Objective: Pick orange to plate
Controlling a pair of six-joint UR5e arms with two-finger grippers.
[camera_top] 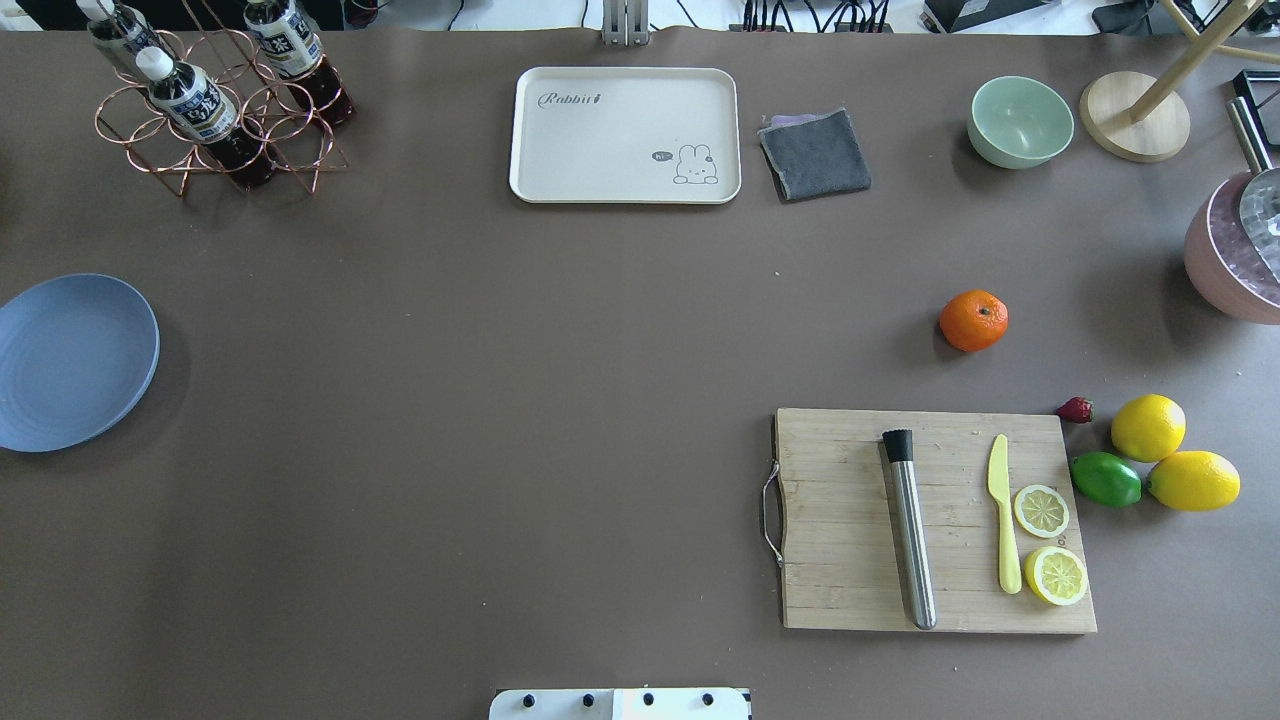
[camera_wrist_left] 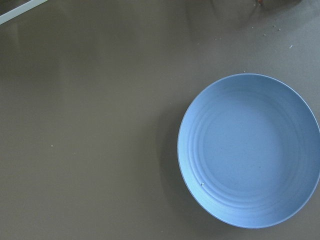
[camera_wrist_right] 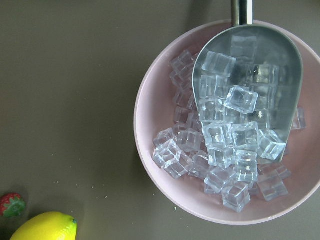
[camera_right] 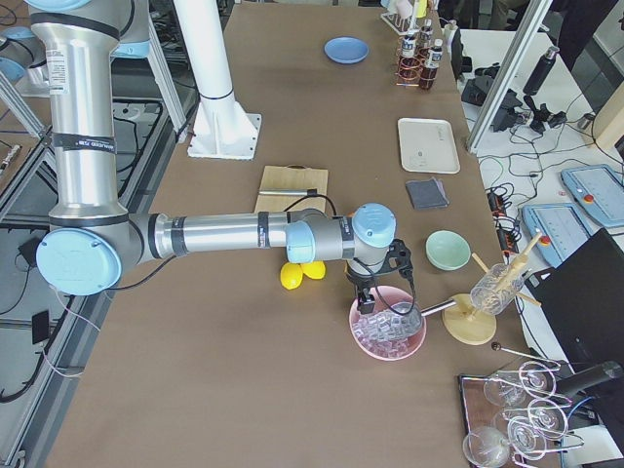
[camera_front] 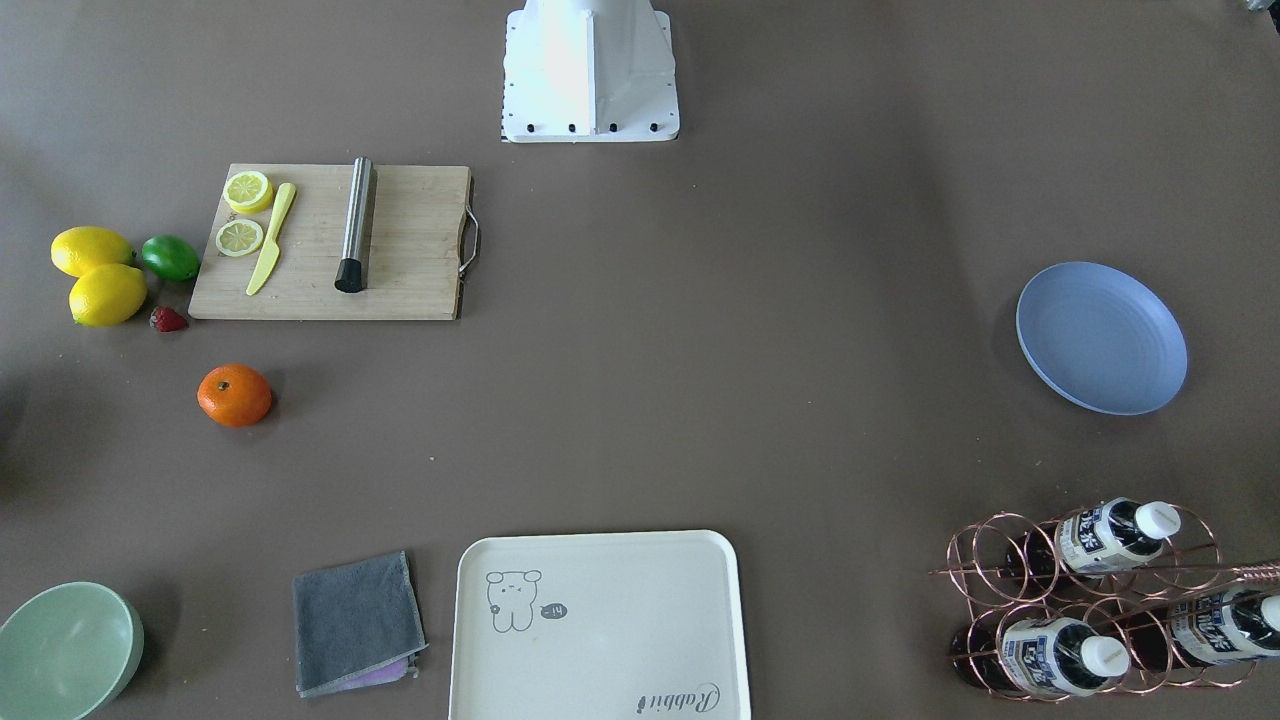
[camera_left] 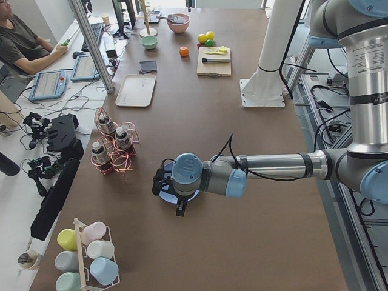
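Note:
The orange point(camera_top: 973, 320) sits alone on the brown table, beyond the cutting board on my right side; it also shows in the front view point(camera_front: 234, 395). The blue plate point(camera_top: 70, 362) lies empty at the far left edge, and fills the right of the left wrist view point(camera_wrist_left: 250, 150). My left gripper point(camera_left: 180, 208) hangs just above that plate, seen only from the side, so I cannot tell whether it is open or shut. My right gripper point(camera_right: 366, 298) hovers over a pink bowl of ice, well right of the orange; its state cannot be told either.
A wooden cutting board point(camera_top: 850, 520) carries lemon slices, a yellow knife and a steel muddler. Two lemons point(camera_top: 1148, 427), a lime point(camera_top: 1105, 479) and a strawberry point(camera_top: 1075, 409) lie beside it. Cream tray point(camera_top: 625, 100), grey cloth point(camera_top: 815, 153), green bowl point(camera_top: 1020, 121), bottle rack point(camera_top: 215, 150), pink ice bowl point(camera_wrist_right: 145, 115).

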